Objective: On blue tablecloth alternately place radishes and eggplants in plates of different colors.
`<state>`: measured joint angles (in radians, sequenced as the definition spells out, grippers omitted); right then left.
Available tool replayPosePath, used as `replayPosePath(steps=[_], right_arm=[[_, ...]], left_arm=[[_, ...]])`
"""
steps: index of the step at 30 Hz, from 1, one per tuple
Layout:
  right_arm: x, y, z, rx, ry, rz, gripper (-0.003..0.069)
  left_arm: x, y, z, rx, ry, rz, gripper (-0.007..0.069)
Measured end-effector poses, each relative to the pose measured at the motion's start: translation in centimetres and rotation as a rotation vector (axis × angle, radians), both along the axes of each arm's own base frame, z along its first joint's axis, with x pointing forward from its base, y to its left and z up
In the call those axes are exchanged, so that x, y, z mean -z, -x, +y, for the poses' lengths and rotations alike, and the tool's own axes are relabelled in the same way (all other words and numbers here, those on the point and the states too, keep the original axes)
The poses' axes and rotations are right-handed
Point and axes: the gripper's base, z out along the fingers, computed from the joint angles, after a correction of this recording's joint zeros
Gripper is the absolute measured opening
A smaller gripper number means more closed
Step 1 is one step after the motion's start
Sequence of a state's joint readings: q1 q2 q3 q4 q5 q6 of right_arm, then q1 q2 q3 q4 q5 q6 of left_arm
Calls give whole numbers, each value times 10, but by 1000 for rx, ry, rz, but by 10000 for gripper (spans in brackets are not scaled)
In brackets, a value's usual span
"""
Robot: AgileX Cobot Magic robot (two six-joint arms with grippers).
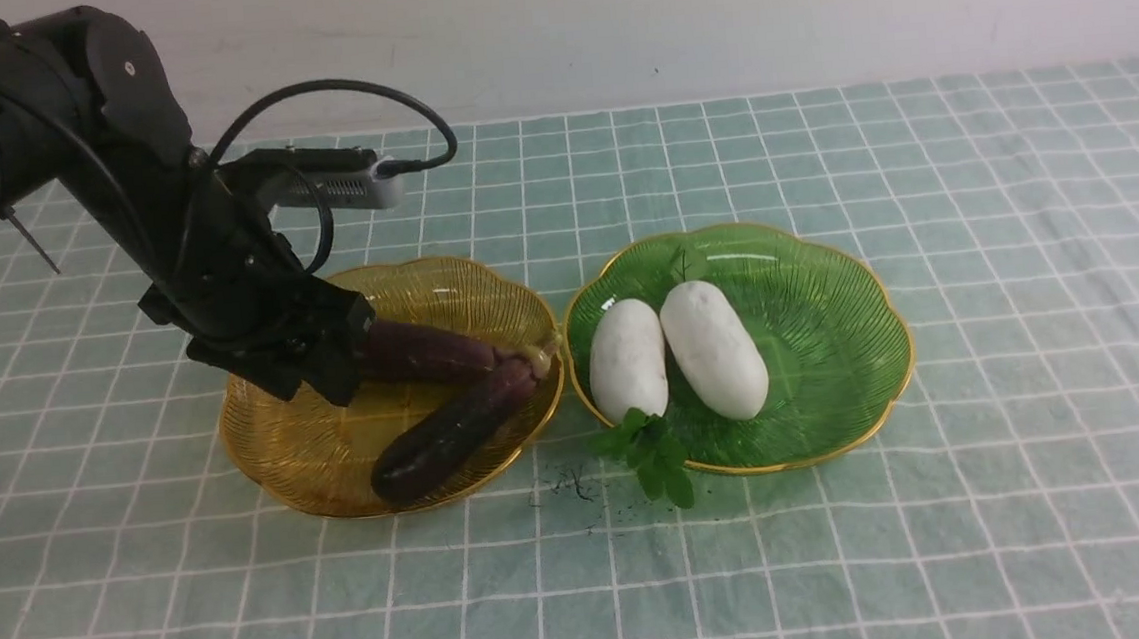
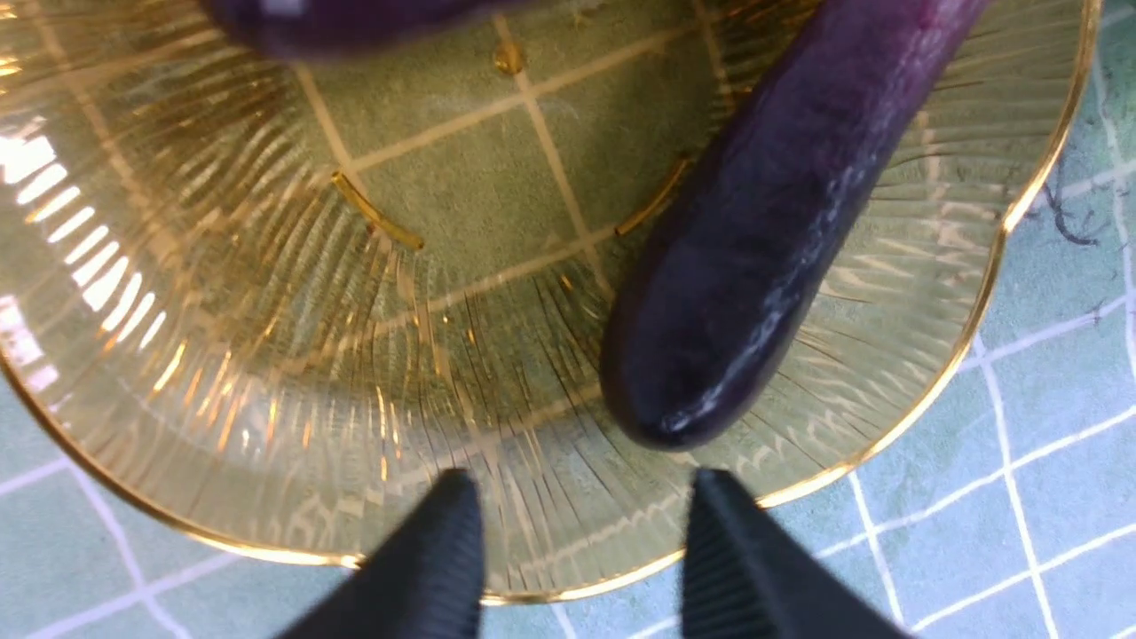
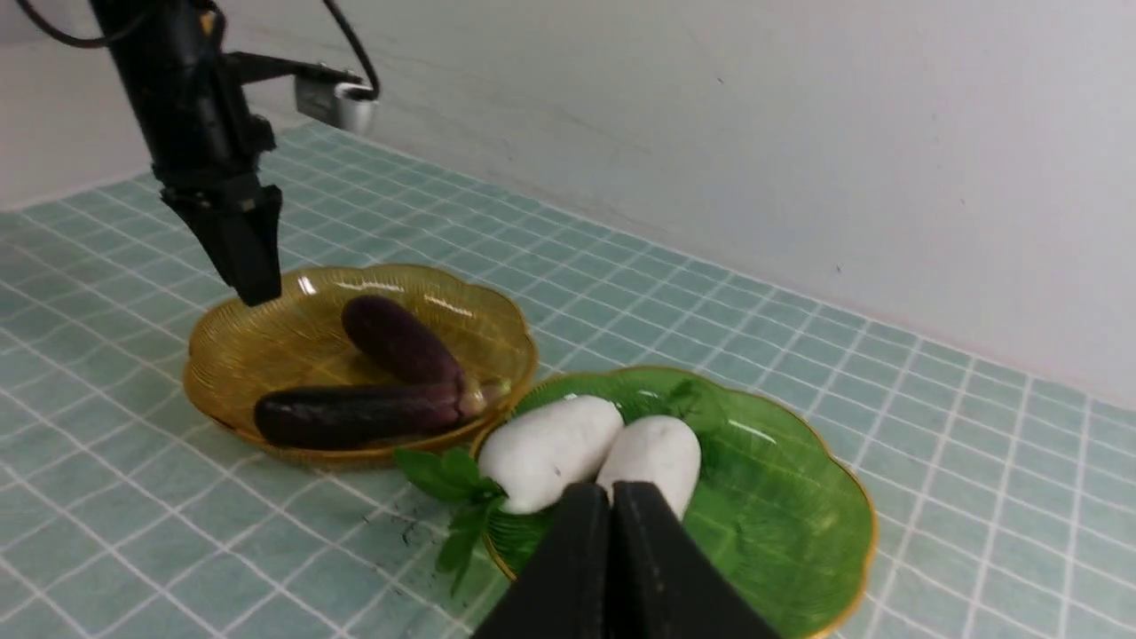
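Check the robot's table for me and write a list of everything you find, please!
Surface: blue tablecloth, white grid lines.
Job's things: two eggplants in the amber plate; two radishes side by side in the green plate, with one's leaves hanging over the rim.
Clutter: dark crumbs on the cloth near both plates.
Grippers: left gripper over the amber plate, fingers apart, empty; right gripper fingers pressed together, empty.
Cables: black cable looping from the left wrist camera.
Surroundings: plain white wall behind.

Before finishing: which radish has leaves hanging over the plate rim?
The radish nearer the amber plate; the other radish keeps its leaves inside the green plate.
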<state>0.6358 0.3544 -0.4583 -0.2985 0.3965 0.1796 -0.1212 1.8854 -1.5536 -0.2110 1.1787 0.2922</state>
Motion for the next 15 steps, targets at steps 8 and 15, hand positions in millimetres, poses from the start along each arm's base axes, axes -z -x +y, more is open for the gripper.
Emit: replayPosePath(steps=[8,15], right_arm=[[-3,0,2,-22,-27,-55,-15],[-2,0,2,-20,-24,-50,-15]], left_arm=[[0,0,0,0,0,0,12],[0,0,0,1,0,1,-8]])
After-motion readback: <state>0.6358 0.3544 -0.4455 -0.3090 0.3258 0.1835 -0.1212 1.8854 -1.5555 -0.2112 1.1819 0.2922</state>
